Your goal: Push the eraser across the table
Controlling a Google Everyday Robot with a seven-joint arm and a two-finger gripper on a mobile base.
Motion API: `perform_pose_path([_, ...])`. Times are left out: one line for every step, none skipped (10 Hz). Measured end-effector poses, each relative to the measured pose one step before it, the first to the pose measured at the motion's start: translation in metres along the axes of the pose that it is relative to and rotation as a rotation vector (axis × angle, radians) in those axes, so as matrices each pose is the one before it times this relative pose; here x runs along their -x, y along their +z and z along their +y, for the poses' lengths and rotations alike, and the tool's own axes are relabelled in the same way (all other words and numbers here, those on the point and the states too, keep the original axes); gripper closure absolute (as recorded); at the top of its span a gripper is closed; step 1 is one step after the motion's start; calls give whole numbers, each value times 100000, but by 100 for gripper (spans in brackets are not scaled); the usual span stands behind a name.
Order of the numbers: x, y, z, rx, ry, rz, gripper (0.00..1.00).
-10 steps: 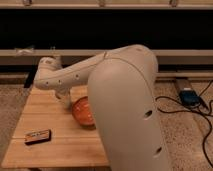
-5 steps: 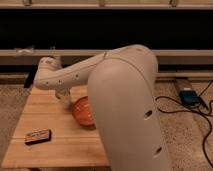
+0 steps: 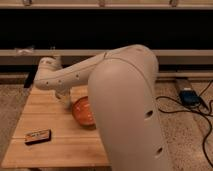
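Observation:
The eraser (image 3: 38, 136) lies flat near the front left corner of the light wooden table (image 3: 47, 117); it is a small dark block with a light label. My white arm reaches in from the right foreground, bends above the table's back left and drops toward the tabletop. My gripper (image 3: 65, 102) hangs at that lower end, just left of the orange bowl (image 3: 83, 113). It is well behind and to the right of the eraser and apart from it. The arm's bulk hides the bowl's right half.
The arm's large white body fills the right foreground and covers the table's right side. A blue box (image 3: 188, 96) with black cables lies on the speckled floor at the right. A dark wall with horizontal rails runs behind the table.

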Motion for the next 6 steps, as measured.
perform_pose_path([-459,-506,213,-4,-870,-2042,20])
perform_pose_path([-8,-797,836,232,-1211,-2541,20])
perform_pose_path([-28,-954,1122,372,-1246,-2598,20])
perform_pose_path([-478,-1402,1391,57,-1677,-2577,20])
perform_pose_path([110,-1246,1669,713,-2289,-2623,20])
perform_pose_path([241,-870,1396,800,-2294,-1951,20])
